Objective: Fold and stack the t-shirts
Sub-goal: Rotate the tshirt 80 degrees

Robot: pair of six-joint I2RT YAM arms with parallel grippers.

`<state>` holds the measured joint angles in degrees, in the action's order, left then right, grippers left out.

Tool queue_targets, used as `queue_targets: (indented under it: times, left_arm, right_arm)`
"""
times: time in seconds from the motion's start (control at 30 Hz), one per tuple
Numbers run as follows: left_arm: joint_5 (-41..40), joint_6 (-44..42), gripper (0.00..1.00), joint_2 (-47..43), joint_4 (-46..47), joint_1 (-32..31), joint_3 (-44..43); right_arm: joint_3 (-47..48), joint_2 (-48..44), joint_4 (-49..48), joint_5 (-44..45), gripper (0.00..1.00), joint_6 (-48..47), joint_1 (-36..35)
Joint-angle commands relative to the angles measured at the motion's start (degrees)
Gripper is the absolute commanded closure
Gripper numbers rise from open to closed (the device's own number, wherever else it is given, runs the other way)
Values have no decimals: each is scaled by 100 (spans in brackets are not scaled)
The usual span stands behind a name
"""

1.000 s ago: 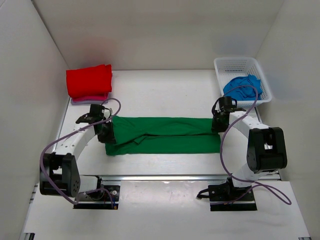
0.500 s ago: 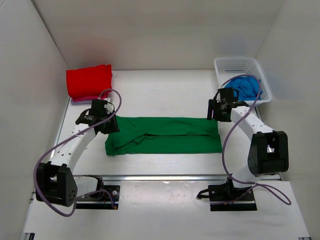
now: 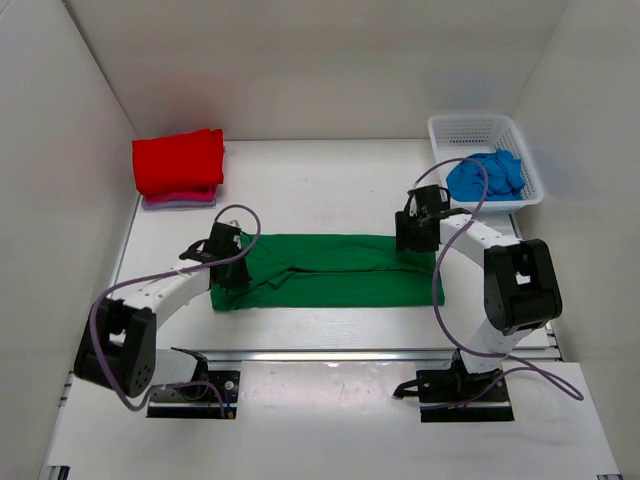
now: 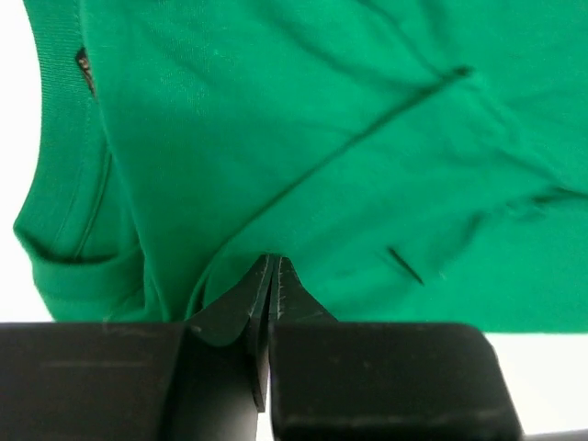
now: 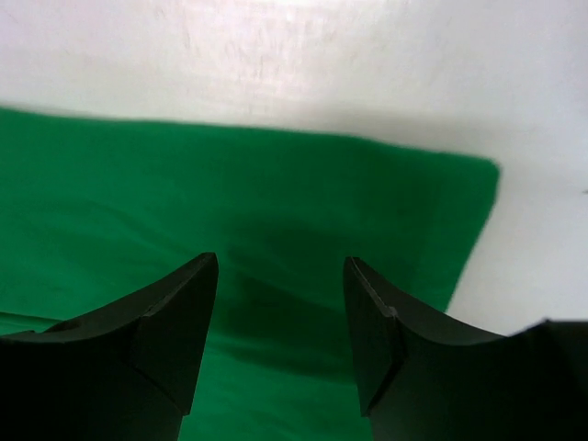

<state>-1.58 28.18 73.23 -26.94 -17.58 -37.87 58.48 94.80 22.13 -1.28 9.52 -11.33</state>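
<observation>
A bright green t-shirt (image 3: 330, 272) lies folded into a long strip across the middle of the table. My left gripper (image 3: 232, 270) sits on its left end. In the left wrist view its jaws (image 4: 268, 262) are shut, with green cloth (image 4: 367, 138) puckered up around the tips. My right gripper (image 3: 412, 238) hovers open over the strip's far right corner, and green cloth (image 5: 230, 202) shows between its fingertips (image 5: 280, 262). A folded red t-shirt (image 3: 178, 160) rests on a pink one (image 3: 178, 201) at the back left. A blue t-shirt (image 3: 485, 175) lies crumpled in the basket.
The white mesh basket (image 3: 478, 122) stands at the back right corner. White walls close in the table on the left, back and right. Purple cables loop from both arms above the green strip's ends.
Both grippers have moved inward over the green shirt's ends. The left one opened and shut again on the cloth. The right one has opened.
</observation>
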Motion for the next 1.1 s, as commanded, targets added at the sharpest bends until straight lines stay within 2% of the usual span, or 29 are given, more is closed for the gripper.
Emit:
queue_targets:
  times: [0.0, 0.17, 0.33, 0.57, 0.67, 0.7, 0.73, 0.9, 1.07]
  left_arm:
    - [-430, 143, 89, 453, 399, -131, -89]
    - [-825, 178, 90, 1096, 637, -175, -449]
    - [-782, 161, 90, 1868, 953, -123, -949]
    - [-589, -94, 88, 3151, 928, -263, -2329]
    - [-466, -243, 88, 3827, 630, -246, -3635]
    - [-431, -356, 87, 3969, 594, -254, -3831]
    - [-387, -436, 87, 4249, 419, -254, -4260]
    - [-167, -700, 88, 5419, -389, -202, -6256]
    - [-52, -937, 87, 6920, -1435, -246, -9205]
  right_arm:
    - [-266, 91, -52, 58, 45, 181, -36]
    - [-626, -145, 317, 101, 44, 471, -141]
    - [-1005, -462, 643, 269, 42, 673, -448]
    - [-1435, -954, 1083, 348, 40, 1130, -1037]
    - [-1751, -1358, 1100, 199, 40, 1342, -1266]
    - [-1891, -1525, 1074, 216, 40, 1455, -1379]
    - [-2041, -1666, 952, -97, 40, 1535, -1441]
    - [-2095, -1790, 714, -329, 40, 1939, -2038]
    - [-1789, -1273, 65, -190, 38, 2440, -3110]
